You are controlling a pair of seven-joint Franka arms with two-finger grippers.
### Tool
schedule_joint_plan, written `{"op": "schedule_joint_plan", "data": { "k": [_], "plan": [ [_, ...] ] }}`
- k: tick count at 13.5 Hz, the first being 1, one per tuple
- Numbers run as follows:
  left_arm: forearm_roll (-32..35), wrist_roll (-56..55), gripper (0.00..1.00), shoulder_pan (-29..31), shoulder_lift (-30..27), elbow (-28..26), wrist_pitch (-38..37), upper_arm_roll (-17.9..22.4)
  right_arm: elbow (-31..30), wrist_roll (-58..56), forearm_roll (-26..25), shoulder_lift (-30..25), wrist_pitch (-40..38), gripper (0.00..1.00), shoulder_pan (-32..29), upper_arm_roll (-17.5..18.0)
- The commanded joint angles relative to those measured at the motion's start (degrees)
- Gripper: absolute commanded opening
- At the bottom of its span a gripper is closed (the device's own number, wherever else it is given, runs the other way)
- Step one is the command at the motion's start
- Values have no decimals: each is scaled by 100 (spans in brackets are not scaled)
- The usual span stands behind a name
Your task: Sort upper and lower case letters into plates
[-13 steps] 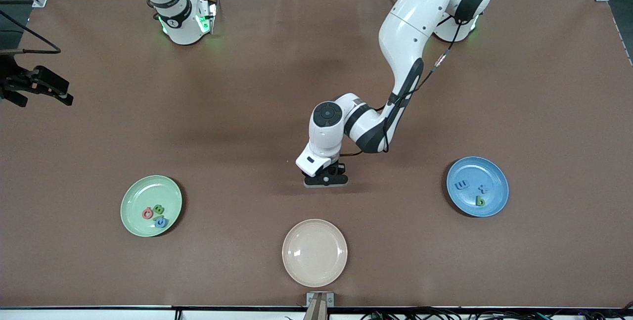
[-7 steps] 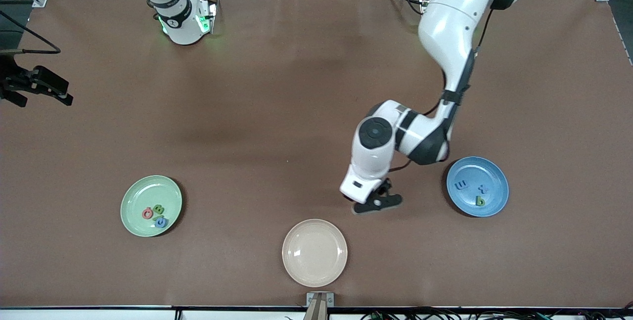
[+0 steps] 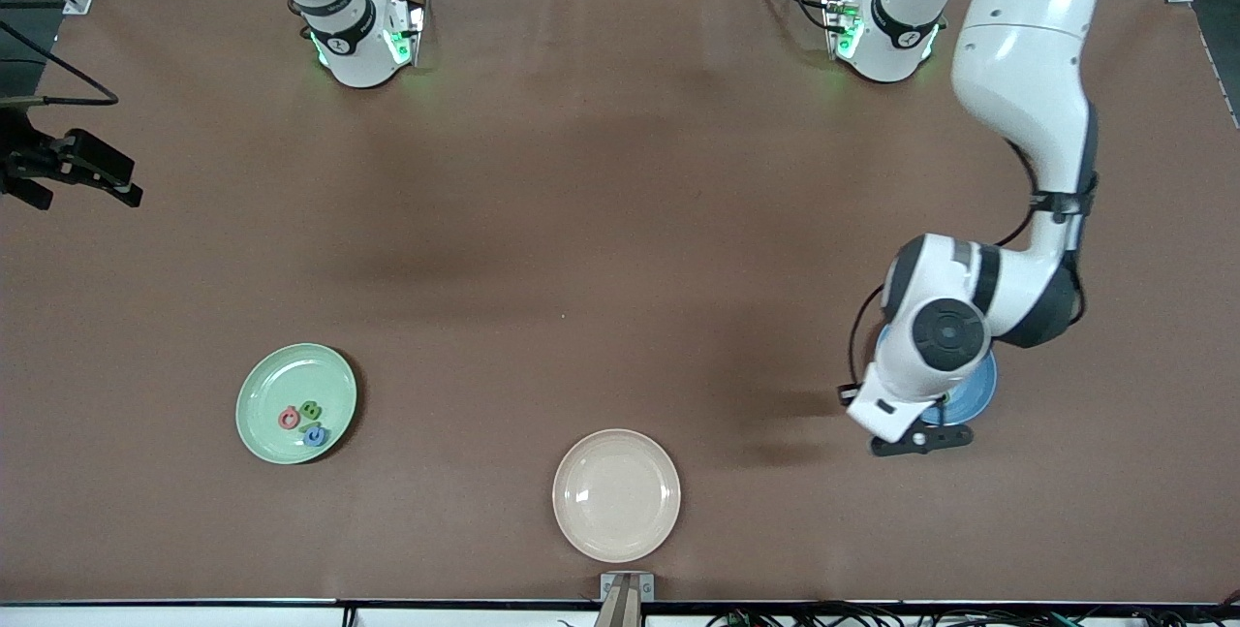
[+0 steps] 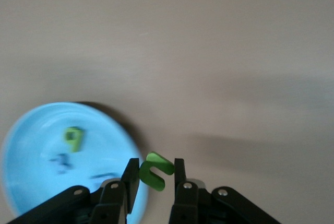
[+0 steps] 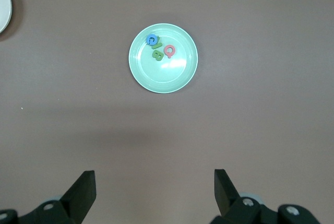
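My left gripper (image 4: 155, 165) is shut on a small green letter (image 4: 155, 172), hanging over the rim of the blue plate (image 4: 31, 182). A green letter (image 4: 73, 138) and blurred blue letters (image 4: 63, 162) lie in that plate. In the front view the left gripper (image 3: 918, 440) and its wrist cover most of the blue plate (image 3: 980, 396). The mint green plate (image 3: 295, 373) holds a red letter (image 3: 288, 419), two green letters (image 3: 310, 409) and a blue letter (image 3: 315, 435). My right gripper (image 5: 155, 192) waits open and empty, high above the table at the right arm's end (image 3: 116, 183), looking down on the mint plate (image 5: 177, 75).
A cream-beige plate (image 3: 616, 494) with nothing in it sits near the table's front edge, between the two other plates. The two arm bases (image 3: 358, 41) (image 3: 882, 36) stand along the table's back edge.
The left arm has swung from the table's middle toward its own end, carrying the green letter, and now covers the blue plate. The right arm has not moved.
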Motion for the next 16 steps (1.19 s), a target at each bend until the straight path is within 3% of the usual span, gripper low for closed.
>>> {"op": "schedule_joint_plan", "data": {
  "k": [1,3,4,5,6,7,11,16],
  "plan": [
    [72,286,1,254,-596,-913,-1,-69,89,5,68,38,-35,100,-88,51],
    [81,287,9,491,-597,-1238,43,-78,89,14,68,38,-35,100,-88,51],
    [72,295,25,597,-605,-1335,43,-87,89,14,68,38,-35,100,-88,51],
    [72,295,45,615,-606,-1345,26,-87,89,14,68,38,-35,100,-88,51],
    [63,269,77,624,-606,-1336,17,-87,89,6,68,38,-35,100,-88,51],
    [72,304,99,616,-632,-1336,-1,-87,89,5,68,38,-35,100,-88,51],
    [63,357,100,580,-1271,-1135,-71,-104,89,6,76,38,-35,100,-88,51],
    [-16,498,100,554,-1922,332,-1976,-306,89,5,76,38,-35,100,-88,51]
  ]
}}
